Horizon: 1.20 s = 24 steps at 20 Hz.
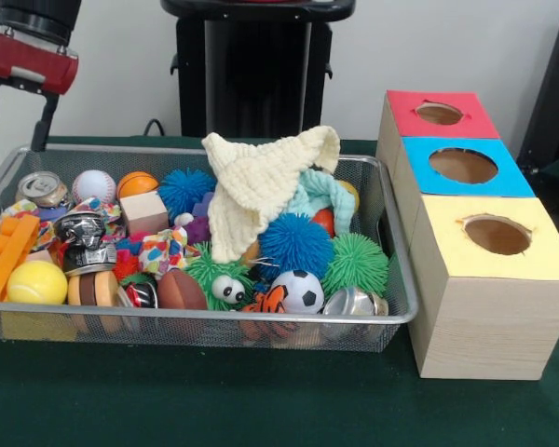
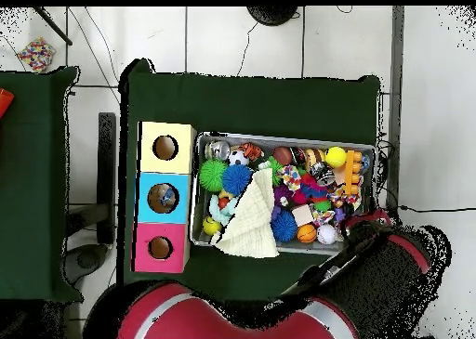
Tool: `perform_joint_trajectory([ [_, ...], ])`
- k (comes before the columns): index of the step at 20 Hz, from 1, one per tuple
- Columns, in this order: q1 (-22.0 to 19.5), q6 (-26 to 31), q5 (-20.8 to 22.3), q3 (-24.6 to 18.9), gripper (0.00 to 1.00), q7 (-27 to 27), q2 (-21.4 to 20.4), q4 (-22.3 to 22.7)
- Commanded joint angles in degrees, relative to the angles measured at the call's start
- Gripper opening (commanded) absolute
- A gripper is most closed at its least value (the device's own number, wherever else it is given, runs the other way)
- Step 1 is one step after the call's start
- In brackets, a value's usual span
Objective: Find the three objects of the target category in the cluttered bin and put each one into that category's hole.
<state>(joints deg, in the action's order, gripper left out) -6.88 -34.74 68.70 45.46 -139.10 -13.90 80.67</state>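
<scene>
A wire mesh bin (image 1: 214,318) is packed with toys. A cream knitted cloth (image 1: 261,182) lies draped over the middle of the pile. Around it are blue spiky balls (image 1: 293,244), green spiky balls (image 1: 356,263), a soccer ball (image 1: 298,291), a baseball (image 1: 94,185), a small basketball (image 1: 136,182), a yellow ball (image 1: 36,281) and a brown football (image 1: 181,291). My gripper (image 1: 15,138) hangs open above the bin's far left corner, holding nothing. In the overhead view the arm (image 2: 372,261) reaches the bin's (image 2: 279,138) lower right corner.
A wooden box stands right of the bin with a red hole (image 1: 439,114), a blue hole (image 1: 463,165) and a yellow hole (image 1: 497,235). Also in the bin are a wooden block (image 1: 145,210), a drink can (image 1: 42,188) and an orange brick (image 1: 7,253). Green cloth covers the table (image 1: 261,400).
</scene>
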Motion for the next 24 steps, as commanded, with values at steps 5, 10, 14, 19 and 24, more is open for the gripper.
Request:
perform_joint_trajectory([
  [5, 8.2, 1.2, 20.2, 4.8, 1.00, -34.3, 13.0, -6.4],
  [10, 10.1, 0.7, 21.9, 5.0, 1.00, -43.8, 17.8, -11.5],
  [14, 10.2, 0.4, 21.6, 4.6, 1.00, -45.2, 18.2, -12.5],
  [19, 8.7, 1.8, 18.5, 2.2, 1.00, -38.7, 15.1, -12.4],
  [24, 7.7, 3.7, 16.4, 0.2, 1.00, -36.5, 15.3, -13.2],
])
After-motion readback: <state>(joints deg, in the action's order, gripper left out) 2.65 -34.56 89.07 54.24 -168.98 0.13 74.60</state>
